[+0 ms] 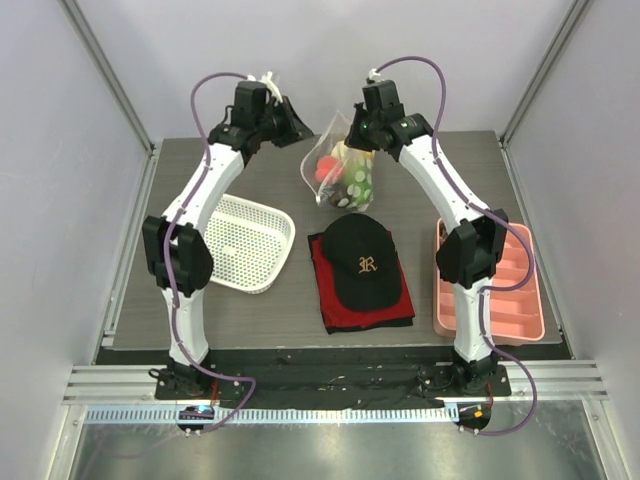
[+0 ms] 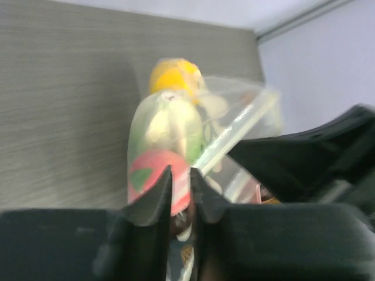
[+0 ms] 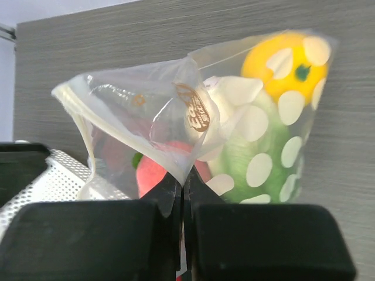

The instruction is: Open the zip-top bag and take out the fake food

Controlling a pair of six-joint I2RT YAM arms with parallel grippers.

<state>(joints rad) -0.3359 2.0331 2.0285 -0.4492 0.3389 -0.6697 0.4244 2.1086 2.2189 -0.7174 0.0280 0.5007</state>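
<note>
The zip-top bag [image 1: 340, 165] hangs at the back middle of the table, clear with white dots. My right gripper [image 1: 358, 135] is shut on a fold of its film near the top; in the right wrist view the right gripper [image 3: 183, 180] pinches the zip-top bag [image 3: 146, 111]. Inside sit fake food pieces: a red-pink peach [image 3: 151, 172], a green vegetable [image 3: 246, 158] and a yellow citrus [image 3: 281, 58]. My left gripper [image 1: 305, 135] is just left of the bag. The left wrist view shows the left gripper [image 2: 181, 172] with jaws a narrow gap apart and the peach [image 2: 146, 175] beyond.
A white mesh basket [image 1: 245, 240] sits at the left. A black cap [image 1: 362, 258] lies on a red cloth [image 1: 325, 270] in the middle. A pink tray [image 1: 495, 285] is at the right edge. The right arm [image 2: 310, 152] fills the left wrist view's right side.
</note>
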